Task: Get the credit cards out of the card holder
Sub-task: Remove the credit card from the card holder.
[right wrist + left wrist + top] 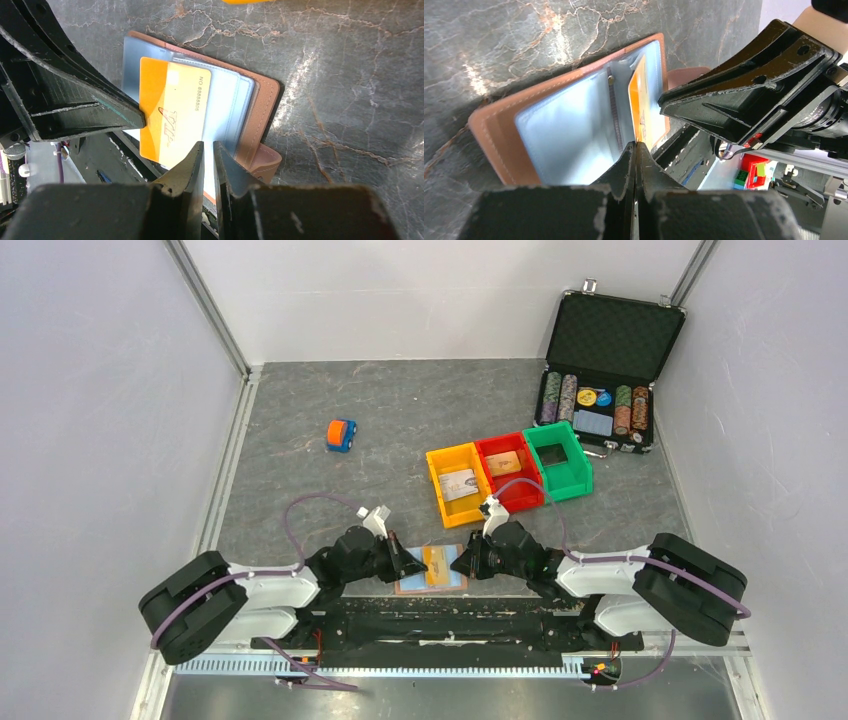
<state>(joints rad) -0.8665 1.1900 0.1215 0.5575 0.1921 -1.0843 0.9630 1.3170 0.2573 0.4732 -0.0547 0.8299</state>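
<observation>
Robot lab cell: white enclosure walls (100,390), grey stone-look tabletop (400,410).

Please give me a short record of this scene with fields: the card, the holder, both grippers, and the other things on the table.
credit card: yellow-orange, over the holder's clear pockets
card holder: reddish-brown, open on the table
left gripper: shut, seems to pinch the card's edge
right gripper: nearly closed, seemingly on a clear pocket of the holder
yellow bin, red bin: something flat in each
green bin: beside the red one
chip case: open, far right
toy car: far left
</observation>
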